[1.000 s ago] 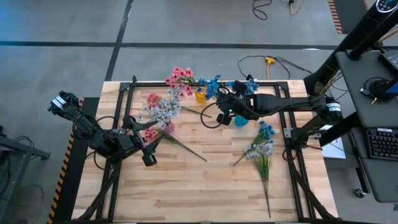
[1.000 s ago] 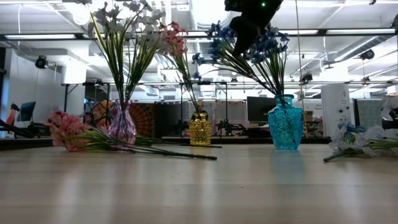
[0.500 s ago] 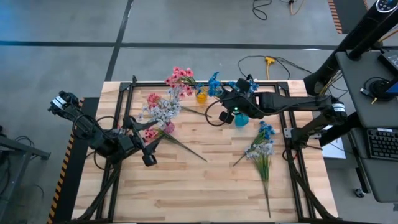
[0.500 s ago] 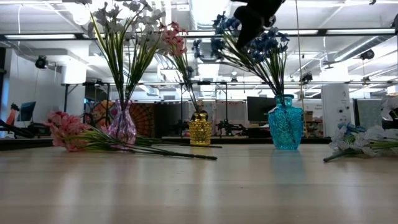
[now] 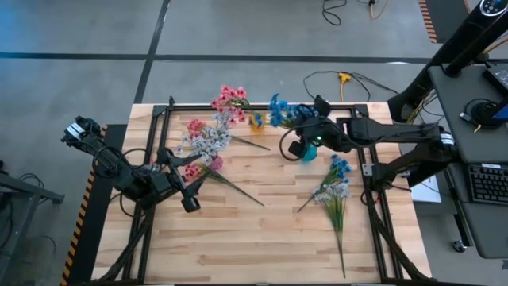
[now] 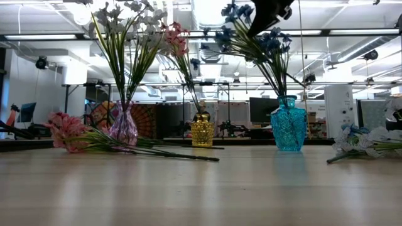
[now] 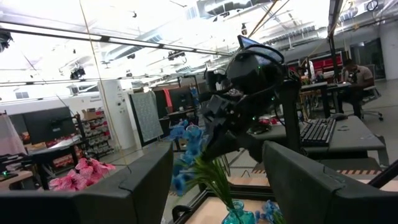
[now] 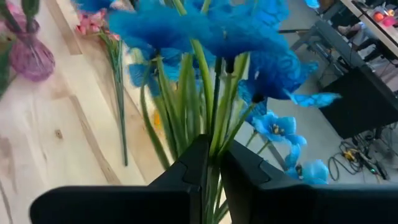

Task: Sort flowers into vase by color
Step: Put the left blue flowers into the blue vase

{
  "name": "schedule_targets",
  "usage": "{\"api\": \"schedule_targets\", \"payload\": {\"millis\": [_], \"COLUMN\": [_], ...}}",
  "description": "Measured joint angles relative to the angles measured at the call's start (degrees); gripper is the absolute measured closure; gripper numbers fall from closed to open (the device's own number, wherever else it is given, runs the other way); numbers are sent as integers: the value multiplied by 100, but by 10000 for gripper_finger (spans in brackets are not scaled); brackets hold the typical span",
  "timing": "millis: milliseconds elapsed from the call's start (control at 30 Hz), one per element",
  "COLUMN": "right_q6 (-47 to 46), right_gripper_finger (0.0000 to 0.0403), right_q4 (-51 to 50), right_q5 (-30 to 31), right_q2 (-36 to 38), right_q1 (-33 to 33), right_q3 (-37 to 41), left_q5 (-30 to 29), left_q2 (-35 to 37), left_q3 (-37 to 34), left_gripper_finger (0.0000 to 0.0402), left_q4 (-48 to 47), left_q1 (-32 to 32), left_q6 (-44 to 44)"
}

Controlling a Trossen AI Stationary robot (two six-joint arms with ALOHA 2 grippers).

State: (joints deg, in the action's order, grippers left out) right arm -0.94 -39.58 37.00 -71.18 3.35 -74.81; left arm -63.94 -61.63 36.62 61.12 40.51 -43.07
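My right gripper (image 5: 295,148) is shut on a blue flower sprig (image 6: 233,30) above the blue vase (image 6: 288,123), which has more blue flowers in it. The sprig's blossoms (image 5: 277,110) lean toward the table's left. The purple vase (image 6: 124,125) holds white-lavender flowers (image 5: 205,143). Pink flowers (image 5: 231,97) are in the yellow vase (image 6: 201,130). A pink sprig (image 5: 193,169) lies flat on the table. My left gripper (image 5: 190,204) waits open at the left, its fingers (image 7: 143,186) apart with nothing between them. My right gripper pinches the blue sprig's green stems (image 8: 214,140) between its two fingers, a little below the blossoms. The fingers come from the table's right, slanting down, and lie across the stems. The sprig stands tilted, and its stems run down to the blue vase's mouth (image 6: 284,98).
A loose bunch of blue and pale sprigs (image 5: 335,187) lies on the table's right part, stems toward the near edge. The lying pink sprig's long stem (image 5: 242,193) reaches toward the table's middle. Black frame rails (image 5: 262,105) edge the tabletop.
My right gripper has gone up and toward the table's right edge, still shut on the blue sprig. The sprig has moved with it and stands steeper over the blue vase, its blossoms higher than before.
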Motion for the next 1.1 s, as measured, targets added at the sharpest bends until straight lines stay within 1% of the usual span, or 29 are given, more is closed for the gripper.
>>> {"api": "schedule_targets", "payload": {"millis": [200,367,533,733,933,1100], "right_q6": [-18,-260,-318,-360,-509,-506], "right_gripper_finger": [372,372,372,372,373,387], "right_q4": [385,705,1521,2615,2655,2656], "right_q5": [-18,-317,-558,-599,-596,-600], "right_q2": [389,832,1408,2085,2344,2361], "right_q1": [-136,-160,-161,-161,-161,-161], "right_q3": [320,561,1095,1975,2369,2420], "left_q5": [0,0,-2,-2,-2,-2], "left_q2": [0,-2,-2,-2,-1,-1], "left_q3": [0,0,0,0,0,0], "left_gripper_finger": [171,171,171,171,171,171], "left_q4": [-7,-4,-5,-7,-7,-9], "left_q1": [0,0,0,0,0,0], "left_q6": [0,0,0,0,0,0]}}
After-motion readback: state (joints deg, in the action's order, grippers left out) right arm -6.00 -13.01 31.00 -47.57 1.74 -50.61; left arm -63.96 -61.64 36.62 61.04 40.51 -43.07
